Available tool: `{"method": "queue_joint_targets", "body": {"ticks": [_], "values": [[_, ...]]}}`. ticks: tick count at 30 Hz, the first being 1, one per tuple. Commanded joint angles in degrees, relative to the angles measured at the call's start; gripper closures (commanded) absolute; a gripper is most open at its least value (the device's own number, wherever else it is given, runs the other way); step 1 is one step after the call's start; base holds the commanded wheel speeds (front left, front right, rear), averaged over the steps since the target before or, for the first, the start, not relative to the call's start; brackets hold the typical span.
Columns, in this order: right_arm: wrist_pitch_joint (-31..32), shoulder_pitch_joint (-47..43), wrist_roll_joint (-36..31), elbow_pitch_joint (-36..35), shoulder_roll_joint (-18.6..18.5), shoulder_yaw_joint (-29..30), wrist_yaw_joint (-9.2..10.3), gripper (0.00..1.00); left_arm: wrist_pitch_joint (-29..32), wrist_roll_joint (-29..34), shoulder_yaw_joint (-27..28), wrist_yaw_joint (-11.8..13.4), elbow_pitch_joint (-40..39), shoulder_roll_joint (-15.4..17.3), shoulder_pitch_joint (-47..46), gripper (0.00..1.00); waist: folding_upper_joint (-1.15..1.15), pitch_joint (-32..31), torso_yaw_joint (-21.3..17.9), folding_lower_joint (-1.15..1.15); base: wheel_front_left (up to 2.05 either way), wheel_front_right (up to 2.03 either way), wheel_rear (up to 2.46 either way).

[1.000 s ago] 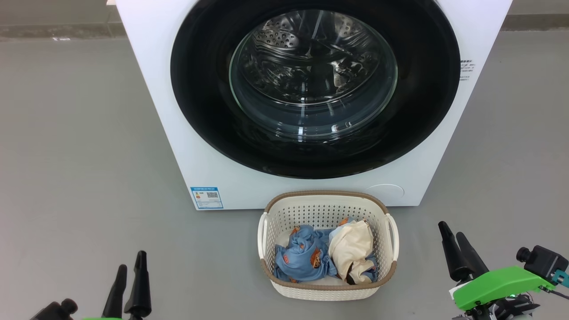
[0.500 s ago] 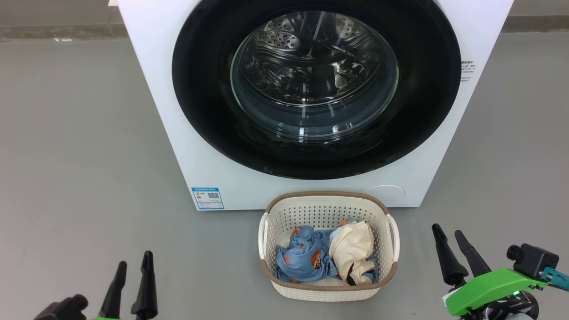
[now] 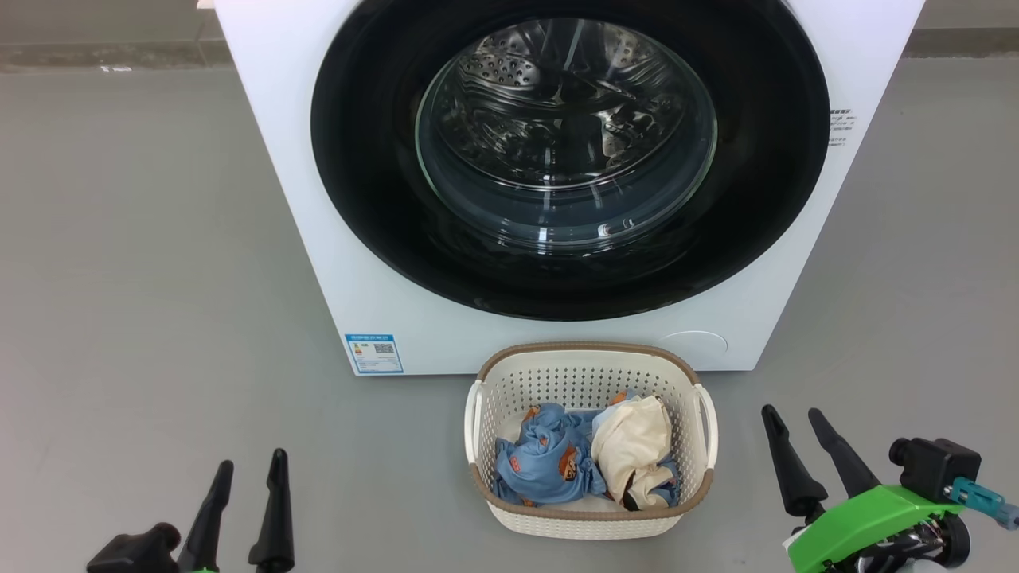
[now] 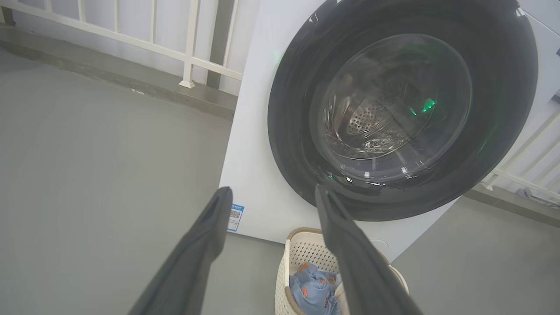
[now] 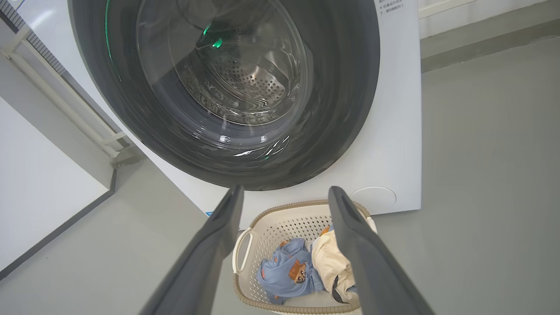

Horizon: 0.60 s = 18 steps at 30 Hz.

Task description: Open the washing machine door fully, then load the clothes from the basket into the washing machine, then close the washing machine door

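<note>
The washing machine point(image 3: 318, 239) is standing on the grey floor point(image 3: 143, 278), and its round black door point(image 3: 366, 159) is sitting shut, flat against the white front. Through the door's clear middle the steel drum point(image 3: 557, 103) is showing (its holes and ribs are glinting in the light). A small blue sticker point(image 3: 373, 353) is clinging to the lower left corner of the front, and a round white cover point(image 3: 692, 344) is sitting low on the right.

The basket point(image 3: 589, 521) is resting on the floor just in front of the machine, below the door's lower edge. The clothes point(image 3: 549, 465) are lying bunched inside it, the light blue piece with orange prints on the left and the cream one touching it on the right.

The left hand point(image 3: 253, 458) is hovering high over the floor, well to the left of the basket, its two dark fingers standing apart and holding nothing. The right hand point(image 3: 790, 410) is hovering to the right of the basket, near its handle but not touching it, fingers likewise apart and empty. Both are pointing toward the machine.
</note>
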<state>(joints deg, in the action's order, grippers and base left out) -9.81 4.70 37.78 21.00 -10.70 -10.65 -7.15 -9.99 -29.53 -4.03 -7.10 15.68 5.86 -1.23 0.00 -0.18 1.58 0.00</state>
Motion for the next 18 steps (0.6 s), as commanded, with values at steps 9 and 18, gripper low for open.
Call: {"method": "queue_joint_targets", "body": {"ticks": [9,18], "values": [[-2.3,3.3,-6.4,-0.8,-1.9,-2.1,-0.30,0.00,-2.2,5.9,0.5,-0.3,-0.2,1.5,-2.7,0.00,0.00,-0.2,0.0,0.00,0.00,0.00,0.00],[-3.9,2.5,-11.7,-0.3,-2.1,-1.4,-0.32,0.00,-3.7,10.3,0.9,-0.4,1.6,1.7,-2.9,0.00,0.00,-0.6,0.0,0.00,0.00,0.00,0.00]]}}
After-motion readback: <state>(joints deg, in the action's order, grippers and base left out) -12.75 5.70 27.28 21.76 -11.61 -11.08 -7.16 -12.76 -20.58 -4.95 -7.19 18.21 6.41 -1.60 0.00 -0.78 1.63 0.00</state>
